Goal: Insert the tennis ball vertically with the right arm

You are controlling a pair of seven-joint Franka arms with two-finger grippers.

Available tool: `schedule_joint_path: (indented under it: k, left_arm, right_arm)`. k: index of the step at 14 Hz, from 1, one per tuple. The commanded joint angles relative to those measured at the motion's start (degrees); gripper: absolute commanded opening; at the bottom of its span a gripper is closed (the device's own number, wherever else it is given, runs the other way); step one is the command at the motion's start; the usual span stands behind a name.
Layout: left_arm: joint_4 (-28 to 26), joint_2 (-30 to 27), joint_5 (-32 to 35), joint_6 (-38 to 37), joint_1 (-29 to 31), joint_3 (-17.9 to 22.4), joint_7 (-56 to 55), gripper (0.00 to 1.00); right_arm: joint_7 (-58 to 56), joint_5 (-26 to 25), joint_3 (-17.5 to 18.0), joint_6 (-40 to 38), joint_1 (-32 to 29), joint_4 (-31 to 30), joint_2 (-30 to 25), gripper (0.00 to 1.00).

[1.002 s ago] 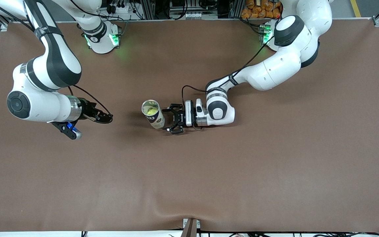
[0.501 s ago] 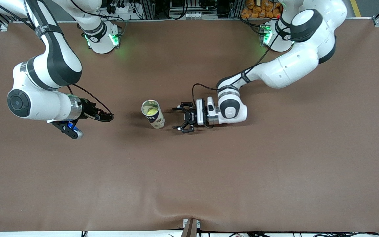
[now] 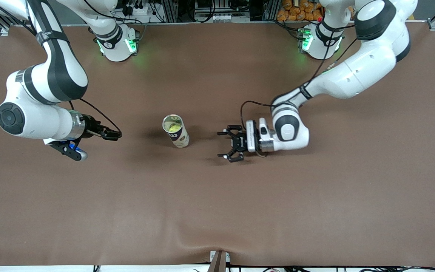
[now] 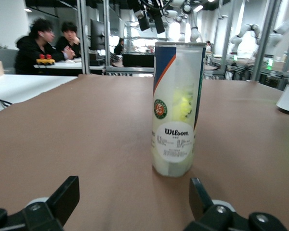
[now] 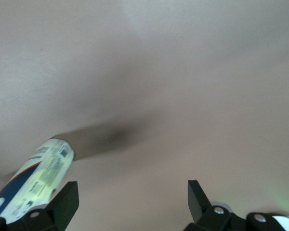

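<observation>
Front view: a tall tennis-ball can (image 3: 176, 131) stands upright near the middle of the brown worktop (image 3: 217, 211), its top open, with a yellow tennis ball (image 3: 171, 127) showing inside. My left pincer (image 3: 229, 148) sits low over the worktop beside the can, toward the left arm's end, well apart from it, its fingers spread wide and holding nothing. My right pincer (image 3: 74, 148) hangs over the worktop toward the right arm's end, also clear of the can; a dark fingertip with a blue patch shows there, but from this angle I cannot tell how it is set.

Left wrist view: the can (image 4: 177, 108) stands straight ahead between my two spread black fingers (image 4: 62, 199), not touching either. Its clear wall shows the yellow ball (image 4: 183, 105) inside. A white oval label reads "Wilson", with a round green and orange emblem above it and small print below that I cannot read.

Right wrist view: my right pincer's fingers (image 5: 65, 202) stand wide apart with nothing between them, above bare worktop (image 5: 183, 72). The can (image 5: 33, 180) shows at one edge, its printed label unreadable.
</observation>
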Motion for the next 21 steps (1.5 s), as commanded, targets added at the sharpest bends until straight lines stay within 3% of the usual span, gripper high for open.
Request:
schedule_joint_path:
  k: [1, 3, 7, 12, 15, 17, 21]
  left_arm:
    - [1.1, -1.7, 11.7, -4.6, 2.7, 0.0, -11.2, 1.00]
    - [2.6, -1.7, 18.5, -7.5, 4.7, 0.0, -17.1, 1.00]
    - [8.4, -2.1, 30.5, -17.8, 6.6, 2.2, -28.6, 1.00]
    - [12.3, -10.2, 38.9, -28.8, 6.2, 9.1, -40.2, 1.00]
    - [13.8, -13.2, 45.4, -33.6, 5.4, 10.8, -49.1, 1.00]
    - [13.8, -17.9, 45.7, -33.8, 0.9, 15.5, -52.9, 1.00]
    - [13.6, -27.4, 46.4, -43.7, -10.0, 31.6, -70.5, 1.00]
  right_arm:
    - [-5.0, 0.5, -9.0, 1.4, 6.5, -3.2, -3.0, 1.00]
    - [-8.9, 1.9, -12.1, 2.2, 7.8, -4.1, -3.3, 1.00]
    - [-17.7, 4.9, -15.7, 14.7, 8.8, -15.2, -8.1, 1.00]
    - [-24.5, 4.4, -17.5, 15.2, 8.9, -13.6, -8.5, 1.00]
    - [-28.9, 4.1, -19.2, 14.7, 8.9, -10.2, -8.9, 1.00]
    - [-32.2, 0.6, -19.8, 14.5, 8.9, -9.5, -11.5, 1.00]
    - [-35.0, -2.1, -20.5, 3.6, 9.0, -7.5, -17.2, 1.00]
